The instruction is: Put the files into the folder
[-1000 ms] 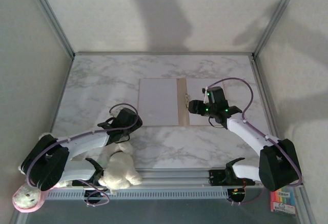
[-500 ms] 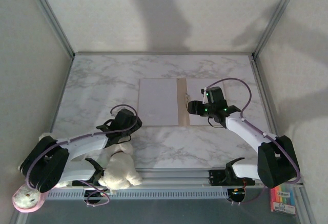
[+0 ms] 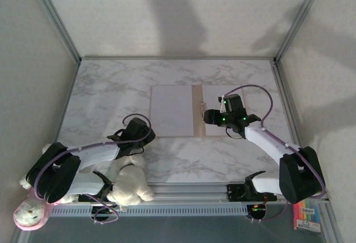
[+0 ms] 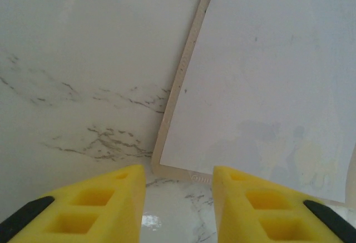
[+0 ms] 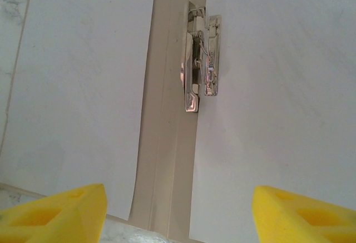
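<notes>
So, your folder lies open mid-way across the marble table, with 2 white files flat on its halves and a metal clip by the tan spine. Your left gripper sits at the folder's near left corner, jaws a little apart and empty. Your right gripper hovers over the spine, jaws spread wide, holding nothing.

- We see the folder lying open and flat at mid-frame, its tan spine running top to bottom, with a metal clip on it.
- We see plain white files lying flat on both halves.
</notes>
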